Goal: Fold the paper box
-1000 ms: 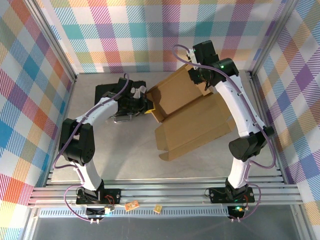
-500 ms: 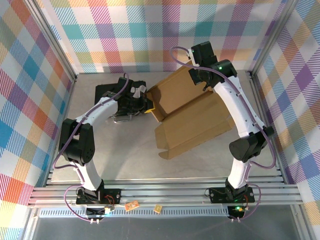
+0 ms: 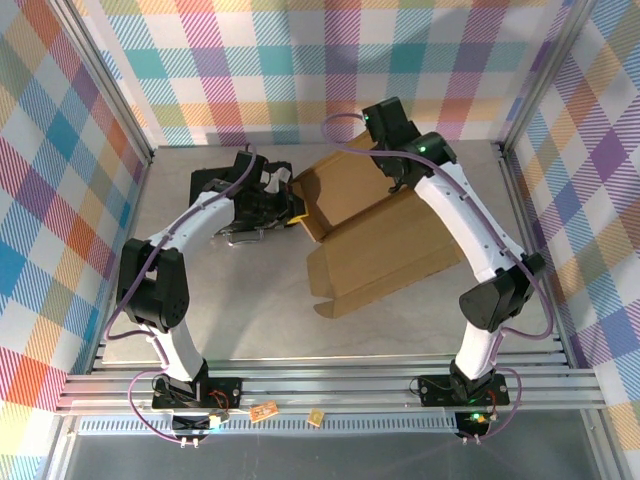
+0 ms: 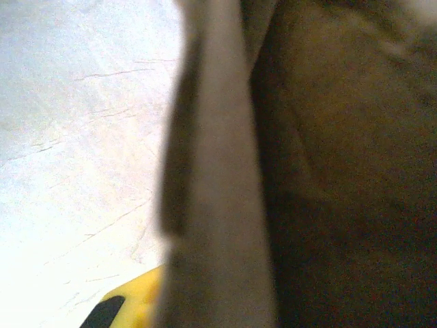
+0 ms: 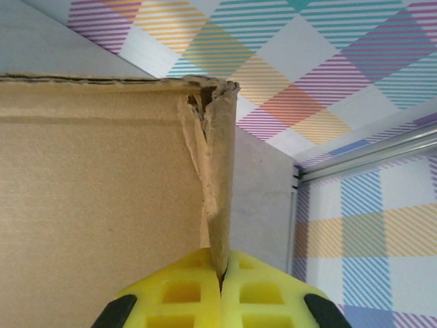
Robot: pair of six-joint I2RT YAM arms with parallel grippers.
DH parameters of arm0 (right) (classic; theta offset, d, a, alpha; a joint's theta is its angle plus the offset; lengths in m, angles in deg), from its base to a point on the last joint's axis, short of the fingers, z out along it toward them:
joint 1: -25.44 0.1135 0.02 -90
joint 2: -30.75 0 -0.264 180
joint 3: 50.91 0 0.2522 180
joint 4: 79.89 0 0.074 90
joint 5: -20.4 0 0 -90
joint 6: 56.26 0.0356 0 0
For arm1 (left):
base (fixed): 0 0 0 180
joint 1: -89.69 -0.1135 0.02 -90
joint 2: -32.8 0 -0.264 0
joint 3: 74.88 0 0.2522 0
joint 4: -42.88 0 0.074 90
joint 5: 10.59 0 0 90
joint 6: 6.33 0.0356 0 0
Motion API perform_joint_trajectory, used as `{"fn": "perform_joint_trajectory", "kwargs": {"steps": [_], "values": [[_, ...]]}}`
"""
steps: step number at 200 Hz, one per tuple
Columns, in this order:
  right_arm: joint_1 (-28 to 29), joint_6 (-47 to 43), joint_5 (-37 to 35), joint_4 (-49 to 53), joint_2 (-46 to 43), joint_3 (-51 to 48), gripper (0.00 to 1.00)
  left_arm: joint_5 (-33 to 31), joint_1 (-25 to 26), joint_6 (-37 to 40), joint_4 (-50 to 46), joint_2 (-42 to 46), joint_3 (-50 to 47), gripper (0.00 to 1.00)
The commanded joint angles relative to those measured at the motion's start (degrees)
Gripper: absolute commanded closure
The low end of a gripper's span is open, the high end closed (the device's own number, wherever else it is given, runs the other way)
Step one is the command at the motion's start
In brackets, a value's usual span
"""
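Right fingers (image 5: pixel 212 283) clamp the paper box (image 5: pixel 95 198) flap ahead; left fingers (image 3: pixel 297 213) clamp its other end. Fold gently: corner frayed.

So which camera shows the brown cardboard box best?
The top external view: the brown cardboard box shows almost whole there, spread open, with the right arm crossing part of it. The right wrist view shows just one panel and a flap pinched in the right gripper. The left wrist view shows a blurry close-up edge.

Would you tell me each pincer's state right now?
Left pincer: closed on the paper box edge.
Right pincer: closed on the paper box's corner flap.
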Motion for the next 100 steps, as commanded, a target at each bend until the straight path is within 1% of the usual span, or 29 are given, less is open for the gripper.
{"fn": "perform_joint_trajectory", "kwargs": {"steps": [1, 13, 21, 41, 50, 57, 74, 97, 100], "values": [[1.10, -1.40, -8.71, 0.11, 0.04, -1.70, 1.00, -2.34, 0.06, -1.03, -4.04, 3.71, 3.15, 1.00], [1.43, 0.11, -8.84, 1.32, 0.30, -1.81, 1.00, -3.92, 0.66, -0.89, -6.64, 3.96, 4.11, 1.00], [1.48, 1.68, -7.23, 2.69, 0.40, -1.82, 1.00, -5.08, 1.13, -0.54, -8.30, 4.27, 4.62, 1.00], [1.15, 4.19, 3.36, 3.90, -0.94, -4.14, 1.00, -5.77, 1.47, -0.04, -11.18, 4.86, 4.93, 1.00], [0.27, 5.56, 12.61, 5.96, -0.89, -3.96, 1.00, -6.26, 1.49, 0.68, -13.21, 4.75, 5.27, 1.00], [-0.25, 6.78, 16.43, 7.45, -0.37, -3.68, 1.00, -6.68, 1.43, 1.52, -15.52, 4.32, 5.82, 1.00], [-0.93, 8.63, 21.17, 9.72, 0.55, -4.92, 1.00, -7.86, 1.51, 3.24, -20.66, 3.21, 7.07, 1.00], [-1.57, 10.38, 22.79, 10.44, 0.62, -8.94, 1.00, -11.29, 1.76, 4.04, -23.84, 2.63, 6.61, 1.00], [-1.62, 12.25, 22.67, 10.32, 0.58, -9.52, 1.00, -11.76, 1.84, 3.87, -23.79, 2.73, 6.38, 1.00]]}}
